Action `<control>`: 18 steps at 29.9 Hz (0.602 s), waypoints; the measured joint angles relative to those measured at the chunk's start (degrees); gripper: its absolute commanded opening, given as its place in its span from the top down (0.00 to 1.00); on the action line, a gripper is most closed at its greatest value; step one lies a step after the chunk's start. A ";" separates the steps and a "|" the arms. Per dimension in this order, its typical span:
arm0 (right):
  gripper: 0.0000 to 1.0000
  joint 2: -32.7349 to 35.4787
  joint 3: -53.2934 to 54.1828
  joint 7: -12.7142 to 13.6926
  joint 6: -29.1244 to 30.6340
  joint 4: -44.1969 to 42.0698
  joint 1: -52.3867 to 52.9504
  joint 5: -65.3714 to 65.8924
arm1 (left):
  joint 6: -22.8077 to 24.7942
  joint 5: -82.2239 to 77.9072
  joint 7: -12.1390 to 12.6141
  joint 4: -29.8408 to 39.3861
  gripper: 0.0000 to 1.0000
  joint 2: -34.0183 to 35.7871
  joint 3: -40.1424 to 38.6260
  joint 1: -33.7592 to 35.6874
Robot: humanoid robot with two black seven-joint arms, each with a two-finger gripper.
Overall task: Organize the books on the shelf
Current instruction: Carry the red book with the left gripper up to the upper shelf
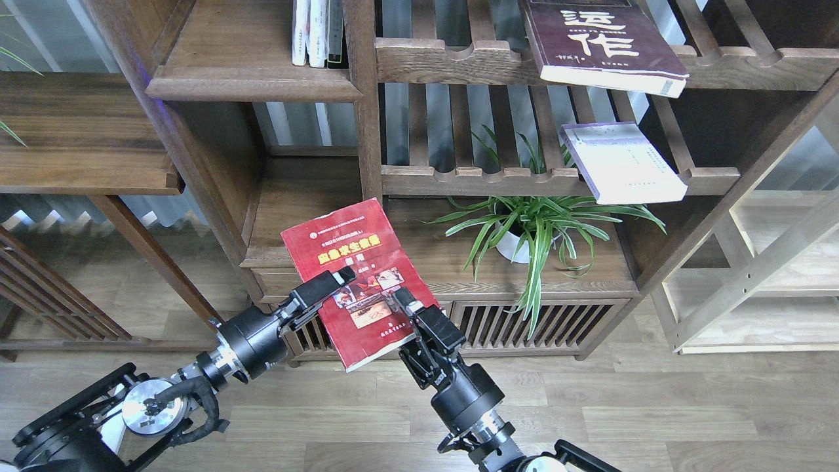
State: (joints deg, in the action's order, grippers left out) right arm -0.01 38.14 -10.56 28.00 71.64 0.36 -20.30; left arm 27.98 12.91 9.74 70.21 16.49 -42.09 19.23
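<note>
The red book (351, 275) hangs in the air before the bookcase, the left claw (331, 285) clamped on its left edge; the right claw (409, 308) seems closed on its lower right (fingers partly hidden). To reach the shelf (252, 82), lift it level and slide it in spine outward beside the standing volumes (318, 33).

- The scene was bright and evenly lit, with soft daylight coming through the pale panes behind the bookcase (367, 164), far beyond both grippers.
- Shadows were weak; the deepest sat under the solid shelf (252, 82) above the left gripper (328, 288).
- The red book (357, 282) between the grippers was sharp, its print readable, with a slight sheen.
- The black arms read dark, finger detail murky.
- Straight posts leaned outward toward the frame edges, a wide-lens distortion.
- Nothing looked motion-blurred.
</note>
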 measured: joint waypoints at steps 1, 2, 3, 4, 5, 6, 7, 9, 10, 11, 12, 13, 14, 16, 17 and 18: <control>0.01 0.00 -0.01 0.00 0.00 -0.06 0.00 0.02 | 0.00 0.00 -0.02 0.00 0.98 0.06 -0.02 0.00; 0.01 0.00 -0.01 0.00 0.00 -0.11 0.00 0.04 | 0.00 0.00 -0.02 0.00 0.98 0.16 -0.05 0.01; 0.01 0.00 0.01 0.00 0.00 -0.17 -0.02 0.06 | 0.00 0.00 -0.02 0.00 0.98 0.25 -0.07 0.03; 0.01 0.00 0.11 -0.02 0.00 -0.24 -0.08 0.07 | 0.00 0.00 0.04 0.00 0.98 0.34 -0.07 0.05; 0.01 0.00 0.29 -0.10 0.00 -0.35 -0.10 0.08 | 0.00 0.00 0.13 0.07 0.98 0.48 -0.08 0.07; 0.01 0.00 0.47 -0.16 0.00 -0.46 -0.12 0.08 | 0.00 -0.01 0.17 0.23 0.98 0.66 -0.08 0.10; 0.01 0.00 0.71 -0.24 0.00 -0.70 -0.14 0.08 | 0.00 -0.13 0.19 0.51 0.99 0.90 -0.09 0.17; 0.01 0.00 1.47 -0.35 0.00 -1.27 -0.18 0.08 | 0.00 -0.47 0.19 1.22 1.00 1.63 -0.22 0.34; 0.01 0.00 2.03 -0.36 0.00 -1.49 -0.17 0.08 | 0.00 -0.77 0.19 1.71 1.00 2.24 -0.44 0.45; 0.01 0.00 2.61 -0.38 0.00 -1.71 -0.17 0.08 | 0.00 -1.21 0.18 2.22 1.00 2.83 -0.82 0.53; 0.01 0.00 3.06 -0.38 0.00 -1.94 -0.17 0.09 | 0.00 -2.04 0.15 2.99 1.00 3.55 -1.48 0.57; 0.01 0.00 3.59 -0.37 0.00 -2.26 -0.16 0.16 | 0.00 -2.91 0.11 3.75 1.00 4.13 -2.15 0.57; 0.01 0.16 4.17 -0.34 0.00 -2.65 -0.08 0.36 | 0.00 -4.27 0.06 4.77 1.00 4.89 -3.00 0.55; 0.01 1.24 5.06 -0.21 0.00 -3.66 0.17 1.18 | 0.00 -7.36 -0.06 6.97 1.00 6.47 -4.95 0.26; 0.01 2.07 5.34 -0.15 0.00 -4.29 0.27 1.86 | 0.00 -8.57 -0.11 7.88 1.00 7.03 -5.73 0.14; 0.01 2.83 5.48 -0.12 0.00 -4.89 0.34 2.58 | 0.00 -9.97 -0.14 9.08 1.00 7.57 -6.76 0.00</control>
State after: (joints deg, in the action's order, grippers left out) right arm 2.82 43.61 -10.68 28.00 66.75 0.70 -17.72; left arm 27.98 2.93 9.60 79.29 24.06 -48.85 19.23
